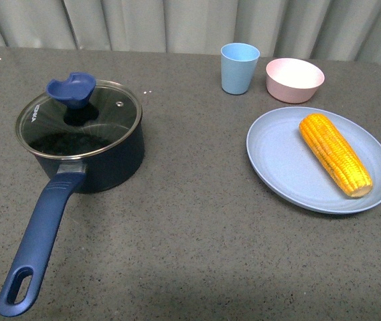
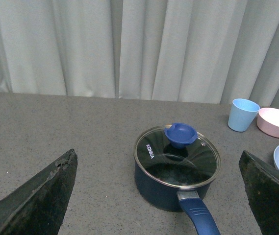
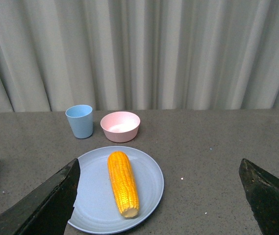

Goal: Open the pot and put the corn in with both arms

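Left gripper (image 2: 157, 152): jaws spread wide, nothing held. Its dark fingers (image 2: 41, 196) are seen to either side of the pot (image 2: 154, 188), well apart from it.

Right gripper (image 3: 159, 160): jaws likewise spread wide, nothing held. Its fingers (image 3: 41, 205) are seen to either side of the corn (image 3: 123, 183), no contact made.

Front view: pot (image 1: 110, 164) noted at 9 o'clock on the grey table (image 1: 190, 227). Glass lid (image 1: 78, 124) is seated on the rim and closed, with the blue knob (image 1: 71, 89) on it. Long blue handle (image 1: 39, 244) is pointed toward 7 o'clock, hang hole at the far end.

Corn (image 1: 335, 154) noted at 3 o'clock, laid flat on a pale blue plate (image 1: 277, 167), its axis running 11 to 5 o'clock with the cut end at 5.

Light blue cup (image 1: 239, 67) recorded at 12 to 1 o'clock, upright. Pink bowl (image 1: 294, 80) is just beside it at 1 o'clock, not touching. Pale curtain (image 1: 177, 23) hangs behind the table
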